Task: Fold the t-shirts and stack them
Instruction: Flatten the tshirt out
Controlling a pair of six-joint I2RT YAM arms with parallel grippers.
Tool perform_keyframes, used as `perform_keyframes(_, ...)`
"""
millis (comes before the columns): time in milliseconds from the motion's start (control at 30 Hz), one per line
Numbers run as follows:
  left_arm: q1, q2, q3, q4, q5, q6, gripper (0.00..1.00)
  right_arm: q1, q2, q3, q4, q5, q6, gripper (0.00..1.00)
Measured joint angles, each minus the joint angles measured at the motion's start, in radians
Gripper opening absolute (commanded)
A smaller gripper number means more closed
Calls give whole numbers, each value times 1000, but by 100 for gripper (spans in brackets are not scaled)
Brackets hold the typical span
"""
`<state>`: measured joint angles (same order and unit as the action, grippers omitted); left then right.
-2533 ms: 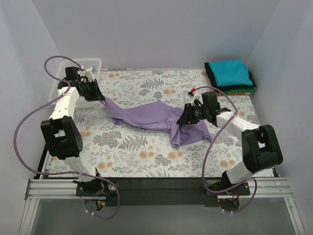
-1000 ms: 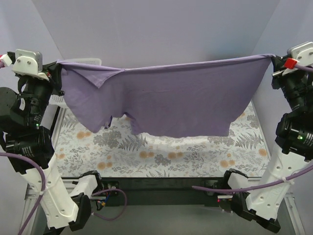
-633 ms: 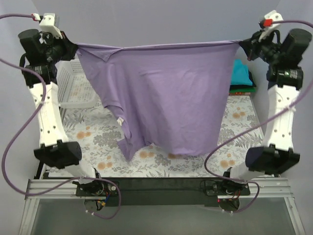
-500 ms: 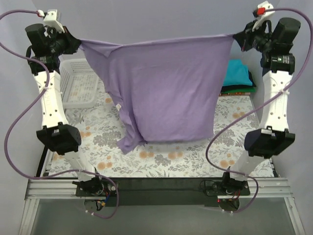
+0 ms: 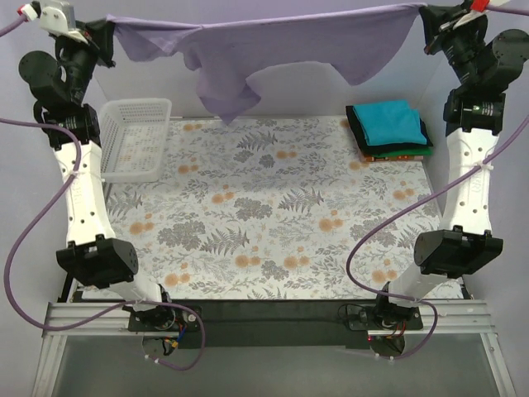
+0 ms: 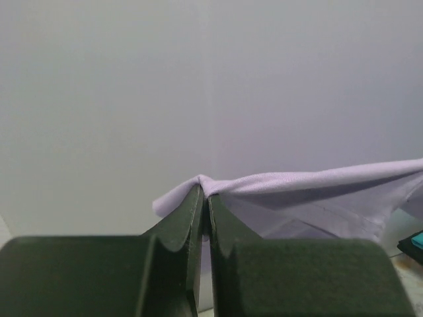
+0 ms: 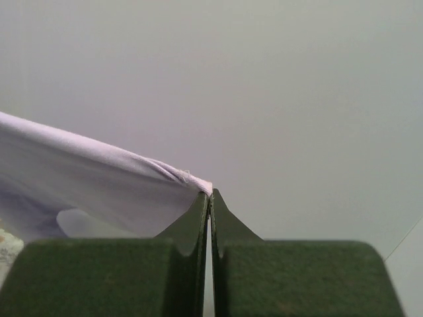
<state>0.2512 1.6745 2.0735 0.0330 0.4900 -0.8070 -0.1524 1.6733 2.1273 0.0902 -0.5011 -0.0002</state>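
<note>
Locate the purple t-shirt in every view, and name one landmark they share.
Top external: the purple t-shirt hangs stretched along the top edge, between the left tool and the right tool.
Left wrist: it runs rightward from the shut tool tips at centre.
Right wrist: it runs leftward from the shut tool tips.
Shared landmark: the plain pale back wall behind the shirt.

purple t-shirt (image 5: 273,41): soft matt cloth | basket (image 5: 136,106): white plastic mesh | fingers (image 6: 185,221): matt dark plastic
</note>
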Motion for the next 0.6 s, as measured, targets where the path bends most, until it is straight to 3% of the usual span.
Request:
perform_keyframes(167,7,-152,-375,129,68,29,0,7,-53,-246,107,-41,-43,1)
perform_keyframes(367,9,-173,-876,101,108,84,0,50,-32,-609,85,-95,-154,1)
perform_keyframes(500,9,-173,-1032,11,117,141,0,71,-31,-784,41,-112,-211,1)
perform_keyframes(600,9,-175,-1031,-43,127,187,0,69,-47,-841,23,-117,-246,1)
